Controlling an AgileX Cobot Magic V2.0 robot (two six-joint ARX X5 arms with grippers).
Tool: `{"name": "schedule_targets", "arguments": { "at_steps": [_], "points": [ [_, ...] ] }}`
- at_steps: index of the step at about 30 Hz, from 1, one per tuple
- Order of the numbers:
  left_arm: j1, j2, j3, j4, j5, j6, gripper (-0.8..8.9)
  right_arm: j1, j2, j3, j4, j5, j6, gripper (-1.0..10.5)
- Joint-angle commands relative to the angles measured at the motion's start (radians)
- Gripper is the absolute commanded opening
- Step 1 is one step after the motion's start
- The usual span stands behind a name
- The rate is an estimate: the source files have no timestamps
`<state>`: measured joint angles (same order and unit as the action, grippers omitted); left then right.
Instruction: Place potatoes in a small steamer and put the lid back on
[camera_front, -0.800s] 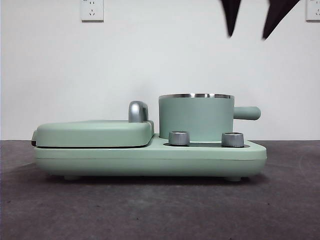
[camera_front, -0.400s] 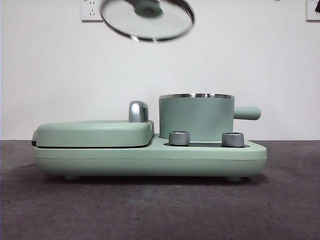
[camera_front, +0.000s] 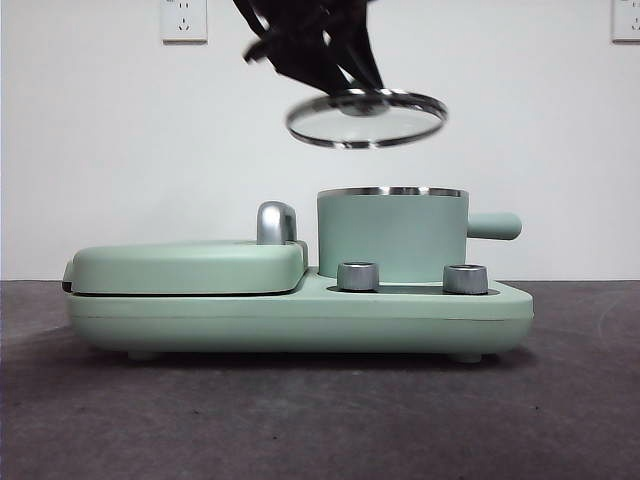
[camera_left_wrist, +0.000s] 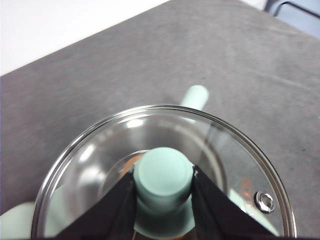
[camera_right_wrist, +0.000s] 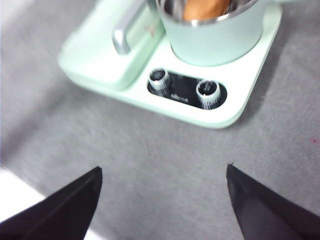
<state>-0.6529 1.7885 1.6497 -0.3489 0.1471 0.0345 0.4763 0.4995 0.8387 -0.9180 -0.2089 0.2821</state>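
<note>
The lid (camera_front: 365, 118), glass with a steel rim, hangs tilted a little above the small steamer (camera_front: 392, 235). My left gripper (camera_front: 350, 88) comes down from the top and is shut on the lid's mint-green knob (camera_left_wrist: 164, 175). The steamer is a mint-green pot with a steel rim and a stubby side handle (camera_front: 495, 225). The tan potato (camera_right_wrist: 205, 7) lies inside the steamer (camera_right_wrist: 215, 42). My right gripper (camera_right_wrist: 162, 195) is open, high above the table in front of the appliance, and holds nothing.
The steamer stands on a mint-green appliance base (camera_front: 300, 320) with two steel dials (camera_front: 358, 276) (camera_front: 465, 278). Left of it is the flat green griddle (camera_front: 190, 265) with a chrome handle (camera_front: 277, 222). Dark grey table all around.
The lid has come down and to the right, from the top left to just above the steamer. The black tips at the top right have left the front view.
</note>
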Motion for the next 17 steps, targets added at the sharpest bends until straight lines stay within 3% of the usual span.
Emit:
{"name": "schedule_targets", "arguments": {
  "at_steps": [1, 17],
  "points": [
    [-0.012, 0.039, 0.021, 0.076, 0.024, 0.010, 0.14, 0.006, -0.051, -0.015, 0.000, 0.000, 0.061, 3.9],
    [-0.013, 0.163, 0.021, 0.164, 0.010, 0.027, 0.14, 0.006, -0.092, -0.018, -0.010, -0.002, 0.084, 3.9]
  ]
}}
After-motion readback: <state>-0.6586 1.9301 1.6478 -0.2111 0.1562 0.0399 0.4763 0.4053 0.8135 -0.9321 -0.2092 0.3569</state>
